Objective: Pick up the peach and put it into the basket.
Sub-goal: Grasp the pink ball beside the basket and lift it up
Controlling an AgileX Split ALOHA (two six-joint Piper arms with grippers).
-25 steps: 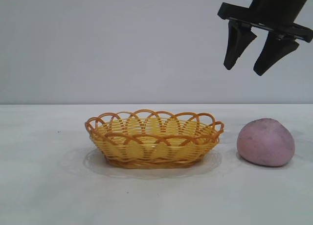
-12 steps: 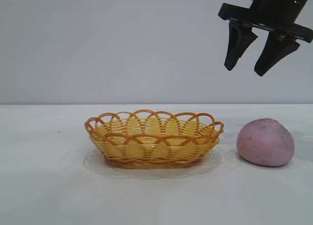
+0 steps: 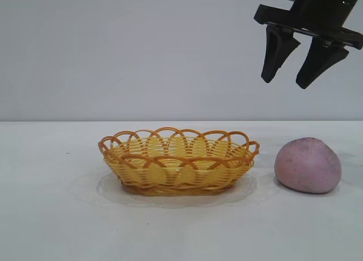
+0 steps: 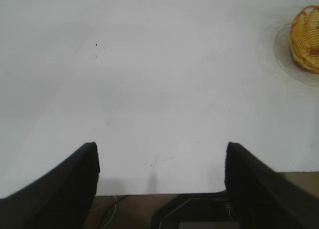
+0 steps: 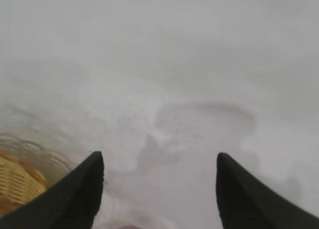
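At upper right of the exterior view, the right gripper point(image 3: 290, 76) hangs tilted downward — jaws apart, empty — above the peach point(image 3: 308, 165), which sits on the table point(image 3: 51, 215) just right of the basket point(image 3: 178, 167).

White table point(image 3: 51, 215), pale grey wall point(image 3: 113, 51).

Level exterior camera close at table height, both wrist cameras look down, sharing basket point(image 3: 178, 160)

Pink peach point(image 3: 308, 165) lies beside yellow wicker basket point(image 3: 178, 168).
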